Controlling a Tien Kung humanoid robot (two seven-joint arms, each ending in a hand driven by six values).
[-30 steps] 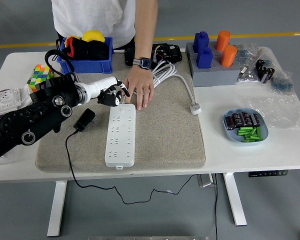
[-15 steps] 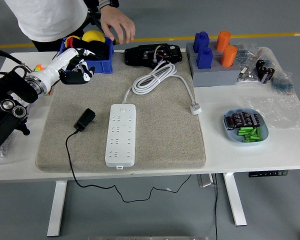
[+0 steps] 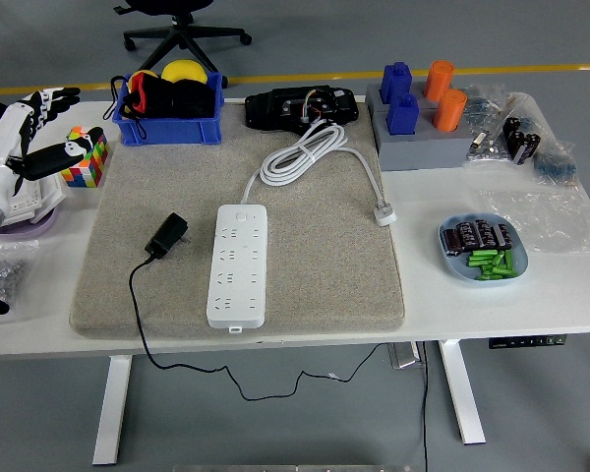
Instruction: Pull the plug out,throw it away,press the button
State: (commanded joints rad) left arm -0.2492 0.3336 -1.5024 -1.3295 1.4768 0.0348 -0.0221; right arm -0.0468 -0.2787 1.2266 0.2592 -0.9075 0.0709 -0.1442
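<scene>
Here a grey mat (image 3: 305,256) holds a white power strip (image 3: 238,265), its sockets empty. The black plug (image 3: 166,236) lies beside it, already out. The left hand (image 3: 34,133) sits far left, fingers seemingly spread, holding nothing.

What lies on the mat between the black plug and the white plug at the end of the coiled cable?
In the head view, the white power strip lies between the black plug and the white plug, flat on the grey mat.

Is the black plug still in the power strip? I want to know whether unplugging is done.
No, the black plug lies on the grey mat, left of the white power strip and apart from it.
</scene>
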